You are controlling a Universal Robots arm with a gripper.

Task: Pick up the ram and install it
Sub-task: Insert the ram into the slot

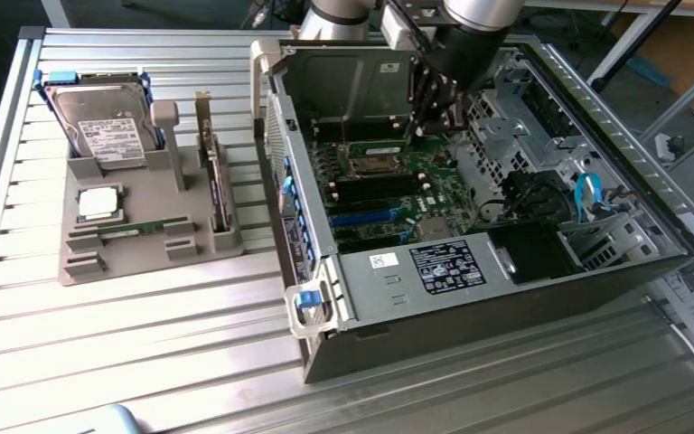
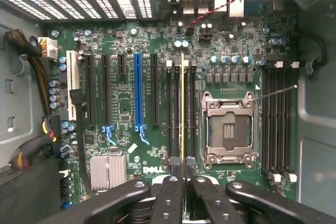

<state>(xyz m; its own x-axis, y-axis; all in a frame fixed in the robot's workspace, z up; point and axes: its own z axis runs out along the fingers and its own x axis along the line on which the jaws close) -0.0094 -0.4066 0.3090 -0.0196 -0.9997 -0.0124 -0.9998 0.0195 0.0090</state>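
The gripper is clamped on the ram. The stick is seen edge-on over the dark memory slots, just beside the empty processor socket. Neighbouring slots crowd it on both sides, and I can't tell whether it touches one. Beyond the socket, more slots run close to the case wall. Well away from the socket, outside the case, a second stick lies in the grey holder.

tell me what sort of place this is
Probably a robotics lab bench for computer assembly: an open dark tower computer case lies on a ribbed aluminium table, a grey parts holder carries components, and the gripper holds the slim ram stick at the green motherboard.
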